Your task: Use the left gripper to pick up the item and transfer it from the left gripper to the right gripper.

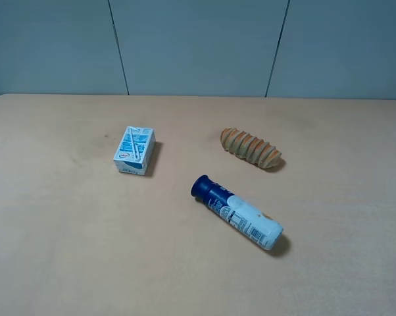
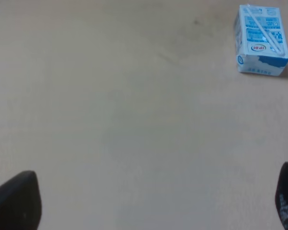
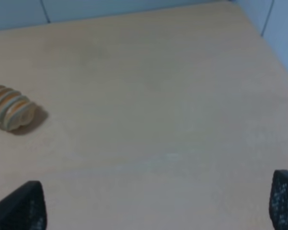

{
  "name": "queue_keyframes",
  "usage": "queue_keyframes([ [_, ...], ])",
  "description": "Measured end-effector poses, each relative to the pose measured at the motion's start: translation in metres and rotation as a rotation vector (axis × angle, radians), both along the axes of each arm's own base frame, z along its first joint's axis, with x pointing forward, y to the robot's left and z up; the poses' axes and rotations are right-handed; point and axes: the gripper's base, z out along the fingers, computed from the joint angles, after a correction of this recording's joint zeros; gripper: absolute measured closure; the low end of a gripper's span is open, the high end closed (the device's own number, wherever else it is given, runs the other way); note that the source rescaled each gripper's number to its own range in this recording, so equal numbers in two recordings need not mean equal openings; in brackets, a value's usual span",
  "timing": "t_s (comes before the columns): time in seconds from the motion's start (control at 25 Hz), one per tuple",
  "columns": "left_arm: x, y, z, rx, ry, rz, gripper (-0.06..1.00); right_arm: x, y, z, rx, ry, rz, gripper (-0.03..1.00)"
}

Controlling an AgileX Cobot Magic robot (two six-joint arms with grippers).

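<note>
The item (image 1: 237, 212), a bottle with a dark blue cap and a white labelled body, lies on its side near the middle of the table in the exterior high view, cap pointing toward the far left. Neither arm appears in that view. In the left wrist view my left gripper (image 2: 153, 203) stands open, its black fingertips (image 2: 17, 201) at the frame's two lower corners with bare table between them. The right wrist view shows my right gripper (image 3: 156, 203) open as well, black fingertips (image 3: 22, 208) wide apart above bare table. The bottle is outside both wrist views.
A small blue-white carton (image 1: 135, 150) lies left of the bottle and shows in the left wrist view (image 2: 261, 40). A ridged orange-brown bread roll (image 1: 250, 148) lies beyond the bottle; its end shows in the right wrist view (image 3: 10, 111). A grey-blue wall (image 1: 198, 46) backs the table.
</note>
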Motion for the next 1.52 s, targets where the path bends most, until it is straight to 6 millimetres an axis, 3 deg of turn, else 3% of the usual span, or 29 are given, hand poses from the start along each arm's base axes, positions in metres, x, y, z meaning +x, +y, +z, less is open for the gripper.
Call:
queue_keyframes([
  [1.52, 0.0, 0.0, 0.0, 0.0, 0.0, 0.0, -0.02, 0.0, 0.0, 0.0, 0.0, 0.0, 0.002, -0.03],
])
